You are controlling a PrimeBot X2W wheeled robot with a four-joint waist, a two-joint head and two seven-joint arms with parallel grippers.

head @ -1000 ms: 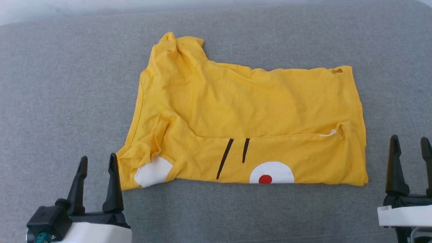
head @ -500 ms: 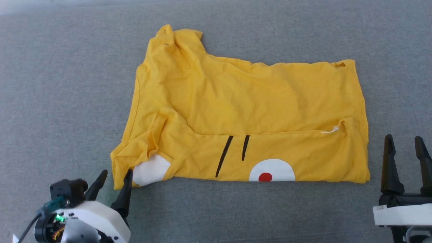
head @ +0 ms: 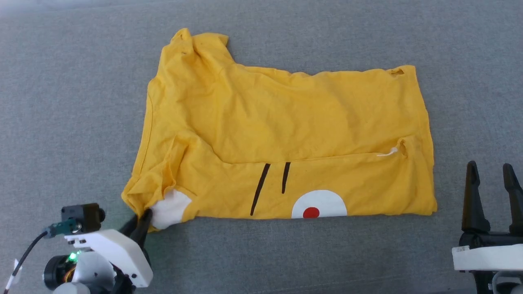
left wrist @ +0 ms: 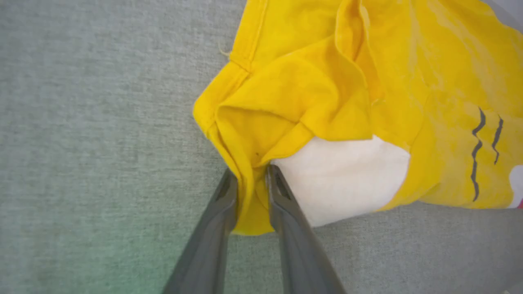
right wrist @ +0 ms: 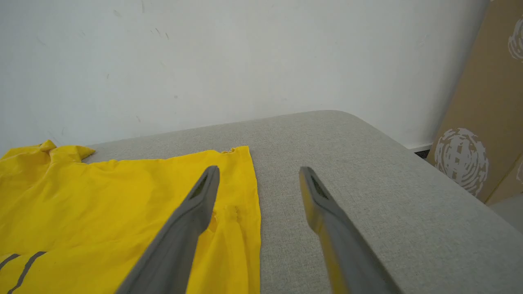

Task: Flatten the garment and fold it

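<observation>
Left gripper (left wrist: 249, 179): fingers pinched on the near-left corner of the garment (head: 286, 122), beside its white patch (left wrist: 343, 175). Garment, one: yellow, part-folded on grey upholstery (head: 61, 102), long axis left to right, stretching rightward from that grip. Right gripper (head: 490, 175): fingers apart, empty, just off the garment's right edge. Grippers, two.

This is a bare, plain indoor room, more like a test space than a furnished home, though which it is cannot be told. A wide cushion (right wrist: 367, 171) in grey woven fabric, rounded at its corner, sits before a scuffed white wall (right wrist: 245, 53). Beside it is brown cardboard (right wrist: 482, 102) printed with round white marks (right wrist: 461, 157), and a strip of pale floor (right wrist: 510, 208) shows below. A shirt (head: 286, 122) lies spread on the cushion.
</observation>
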